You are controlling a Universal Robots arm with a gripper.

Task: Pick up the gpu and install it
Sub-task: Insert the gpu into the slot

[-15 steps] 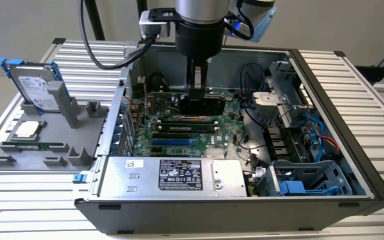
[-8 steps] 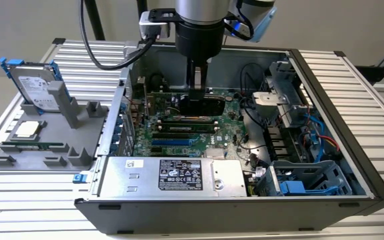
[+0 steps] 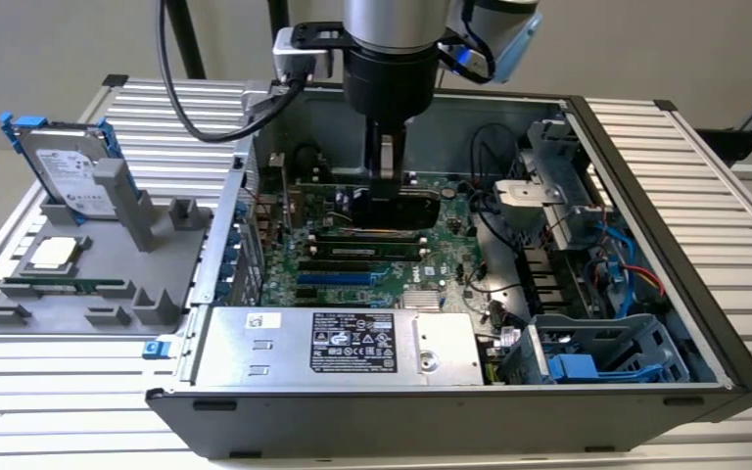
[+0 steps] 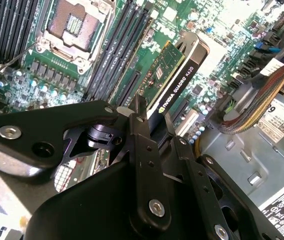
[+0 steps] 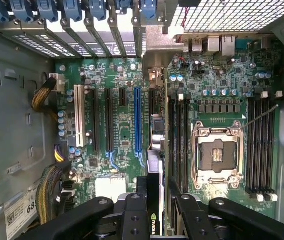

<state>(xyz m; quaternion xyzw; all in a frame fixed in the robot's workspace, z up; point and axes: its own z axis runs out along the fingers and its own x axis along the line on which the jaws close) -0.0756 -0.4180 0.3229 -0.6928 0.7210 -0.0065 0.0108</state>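
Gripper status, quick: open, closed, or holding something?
Gripper: closed on the gpu, held edge-up over the motherboard inside the open computer case.

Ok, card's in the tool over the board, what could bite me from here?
The tool grips the gpu only near its middle, so it may tilt and miss the slot. It hangs close beside the memory slots; drift could seat it wrong or scrape them. The cable bundle lies near and could snag.
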